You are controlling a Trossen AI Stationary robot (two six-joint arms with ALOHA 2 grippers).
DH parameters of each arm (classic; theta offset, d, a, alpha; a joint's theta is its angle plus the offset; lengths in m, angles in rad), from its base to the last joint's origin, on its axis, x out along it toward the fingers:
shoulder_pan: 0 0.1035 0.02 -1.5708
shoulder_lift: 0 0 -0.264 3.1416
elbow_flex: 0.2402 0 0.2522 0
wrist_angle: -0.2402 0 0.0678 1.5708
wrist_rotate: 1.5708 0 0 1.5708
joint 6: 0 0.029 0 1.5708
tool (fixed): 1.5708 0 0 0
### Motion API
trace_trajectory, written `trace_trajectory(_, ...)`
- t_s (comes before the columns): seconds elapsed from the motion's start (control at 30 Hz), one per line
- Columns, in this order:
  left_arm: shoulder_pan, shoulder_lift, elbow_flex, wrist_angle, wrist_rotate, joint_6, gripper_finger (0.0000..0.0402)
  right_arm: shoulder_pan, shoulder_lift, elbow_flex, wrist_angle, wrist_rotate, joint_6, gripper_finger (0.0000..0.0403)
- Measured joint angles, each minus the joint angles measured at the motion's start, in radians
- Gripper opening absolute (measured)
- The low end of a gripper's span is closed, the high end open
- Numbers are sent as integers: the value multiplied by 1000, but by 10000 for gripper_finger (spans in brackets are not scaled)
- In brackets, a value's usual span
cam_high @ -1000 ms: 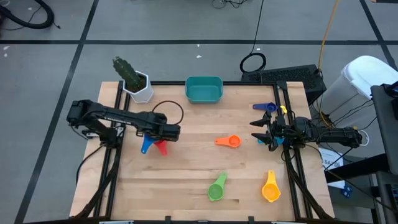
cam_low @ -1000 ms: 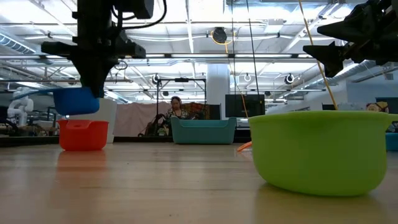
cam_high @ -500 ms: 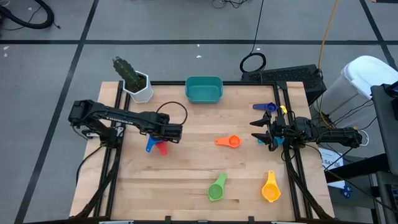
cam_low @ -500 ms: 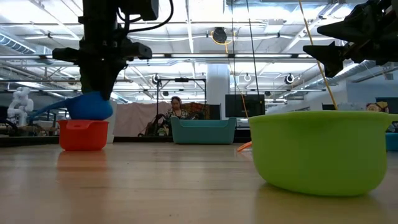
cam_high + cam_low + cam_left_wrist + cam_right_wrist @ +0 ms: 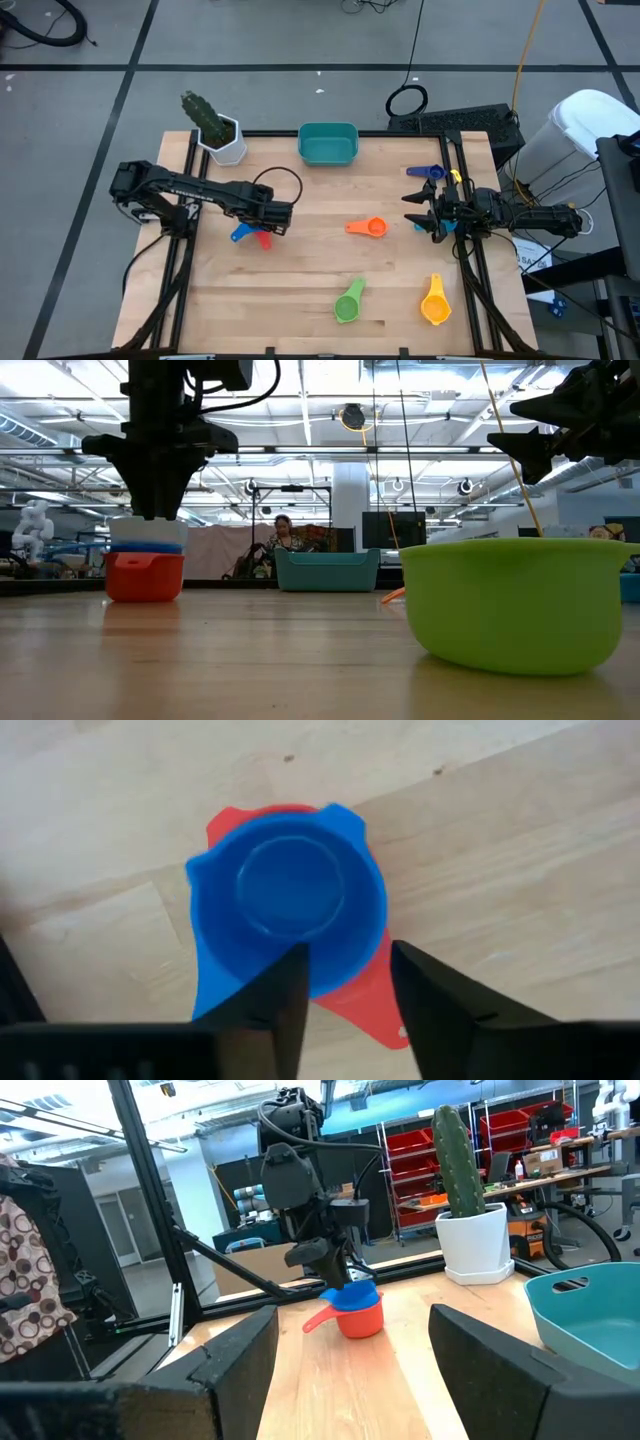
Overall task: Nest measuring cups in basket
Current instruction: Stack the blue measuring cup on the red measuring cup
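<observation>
Your left end effector (image 5: 345, 995) stands partly open just above the blue cup, having released it inside the red cup (image 5: 365, 1005) at the high view's centre left. Your right end effector (image 5: 428, 212) waits open and empty at the right edge of the surface (image 5: 310, 270).

You won't find any legible writing, label, brand, number or sign in these views: nothing readable on the measuring cups, the basket, the arms, the table or the room behind it.

Red cup (image 5: 372, 1002) mostly hidden under blue cup (image 5: 288, 910). Green cup (image 5: 520, 600) cut off at low view's right edge.
</observation>
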Motion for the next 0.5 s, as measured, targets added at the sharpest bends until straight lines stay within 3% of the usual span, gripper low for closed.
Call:
trace_trajectory(0.23, 1, 0, 0, 0, 0, 8, 216, 0, 0, 0, 0, 0, 0, 251)
trace_trajectory(0.5, 1, 0, 0, -105, 86, 115, 234, 0, 0, 0, 0, 0, 0, 251)
